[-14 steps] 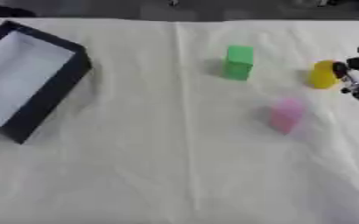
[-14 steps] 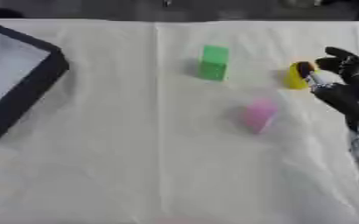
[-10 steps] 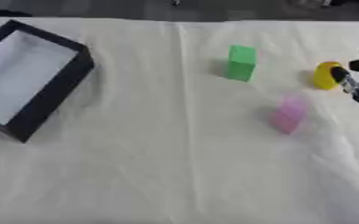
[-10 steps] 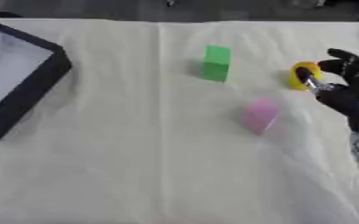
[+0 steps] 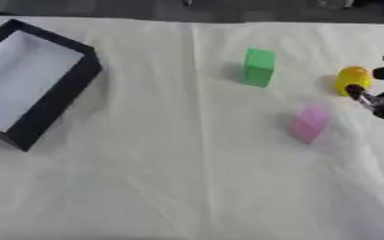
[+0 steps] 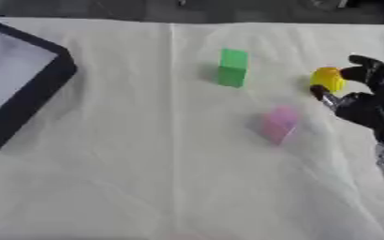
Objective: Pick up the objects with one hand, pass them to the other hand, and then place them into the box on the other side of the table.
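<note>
While the small yellow rounded object point(image 6: 327, 78) stands on the white-covered bench point(image 5: 187, 178), the black right hand point(image 6: 361, 101) has stayed close, its spread fingers still above it without closing. Grasping seems next; the black-walled box point(image 5: 40, 89) waits far left.

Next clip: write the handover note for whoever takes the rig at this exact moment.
Right hand: at the yellow object, fingers open above it; it sits on the table.
Left hand: not in view.
Green block and pink block: on the cloth, untouched.
Box: far left, nothing visible inside.
Done: nothing placed.
Left: grasp, pass over and box all three.
</note>
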{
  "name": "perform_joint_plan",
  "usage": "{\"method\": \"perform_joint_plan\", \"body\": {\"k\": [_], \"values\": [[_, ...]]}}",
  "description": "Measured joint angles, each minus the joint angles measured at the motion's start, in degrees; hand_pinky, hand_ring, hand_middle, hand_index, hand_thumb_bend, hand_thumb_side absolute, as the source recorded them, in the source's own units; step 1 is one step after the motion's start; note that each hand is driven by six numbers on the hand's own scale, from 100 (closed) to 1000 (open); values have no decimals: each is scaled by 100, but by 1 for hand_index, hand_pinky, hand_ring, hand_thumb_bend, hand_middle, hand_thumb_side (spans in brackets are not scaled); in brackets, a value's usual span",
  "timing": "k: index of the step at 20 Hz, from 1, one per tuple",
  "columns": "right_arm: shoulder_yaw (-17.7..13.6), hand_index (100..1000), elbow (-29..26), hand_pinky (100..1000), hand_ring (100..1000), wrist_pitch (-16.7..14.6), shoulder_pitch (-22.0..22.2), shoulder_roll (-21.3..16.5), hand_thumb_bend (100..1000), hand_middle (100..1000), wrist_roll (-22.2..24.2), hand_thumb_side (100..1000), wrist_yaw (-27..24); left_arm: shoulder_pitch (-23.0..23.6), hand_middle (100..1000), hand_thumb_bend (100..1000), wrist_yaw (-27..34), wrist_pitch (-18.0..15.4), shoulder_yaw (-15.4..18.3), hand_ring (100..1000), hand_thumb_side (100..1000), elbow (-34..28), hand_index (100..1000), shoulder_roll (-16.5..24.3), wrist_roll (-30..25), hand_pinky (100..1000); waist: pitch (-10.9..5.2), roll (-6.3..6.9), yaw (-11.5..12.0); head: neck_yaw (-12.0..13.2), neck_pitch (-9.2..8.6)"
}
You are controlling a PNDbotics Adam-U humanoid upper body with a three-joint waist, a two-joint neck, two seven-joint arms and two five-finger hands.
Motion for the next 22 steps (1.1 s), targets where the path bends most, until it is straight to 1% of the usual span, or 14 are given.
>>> {"method": "perform_joint_plan", "body": {"k": [4, 6, 8, 10, 11, 12, 13, 14, 17, 19, 20, 22], "values": [[-24, 758, 3, 519, 847, 297, -36, -271, 632, 653, 31, 106, 343, 8, 668, 104, -17, 1, 4, 621, 793, 0, 805, -3, 5, 841, 0, -2, 4, -140, 43], [-27, 767, 20, 534, 848, 496, -81, -467, 628, 660, 97, 154, 514, 13, 668, 103, -21, 0, 6, 620, 793, 0, 805, -3, 6, 842, 0, -3, 3, -178, 44], [-16, 784, 87, 556, 854, 729, -169, -750, 625, 675, 196, 192, 656, 21, 668, 102, -26, 0, 7, 619, 792, 0, 804, -3, 6, 842, 0, -4, 2, -183, 47], [30, 789, 186, 564, 855, 916, -253, -1045, 622, 680, 345, 208, 728, 32, 669, 101, -37, 0, 9, 619, 791, -1, 804, -3, 6, 842, 0, -10, 2, -180, 48], [59, 796, 251, 585, 856, 995, -296, -1193, 618, 690, 433, 241, 734, 39, 669, 101, -39, 0, 12, 619, 791, -1, 804, -2, 6, 842, -1, -13, 4, -175, 48], [105, 796, 341, 585, 856, 1065, -343, -1370, 618, 690, 539, 241, 732, 44, 669, 101, -39, 0, 14, 619, 791, -1, 804, -2, 5, 842, -1, -15, 7, -170, 47], [148, 801, 434, 609, 856, 1108, -387, -1525, 616, 696, 639, 275, 723, 45, 668, 100, -40, -1, 15, 619, 793, -1, 801, -1, 5, 842, -1, -15, 16, -158, 45], [209, 802, 561, 617, 851, 1141, -447, -1709, 619, 693, 763, 285, 702, 46, 669, 100, -40, -1, 15, 619, 794, -1, 801, -1, 5, 842, -1, -15, 27, -134, 32], [369, 794, 977, 639, 846, 1135, -676, -2177, 627, 684, 1134, 307, 630, 47, 669, 100, -41, 5, 14, 620, 792, -1, 801, -1, -1, 843, -1, -17, 42, -67, -105], [462, 800, 1284, 670, 850, 1068, -830, -2395, 635, 697, 1383, 324, 610, 43, 669, 100, -42, 11, 13, 620, 792, -1, 802, -1, -8, 843, 6, -21, 82, -59, -158], [507, 800, 1441, 670, 850, 1017, -897, -2494, 635, 697, 1505, 324, 617, 33, 669, 100, -42, 10, 13, 620, 792, -1, 802, -1, -11, 843, 19, -26, 96, -63, -165], [581, 816, 1731, 704, 859, 894, -1002, -2627, 639, 723, 1736, 329, 678, 9, 669, 100, -43, 6, 11, 620, 791, -1, 802, 1, -15, 843, 41, -32, 114, -79, -166]]}}
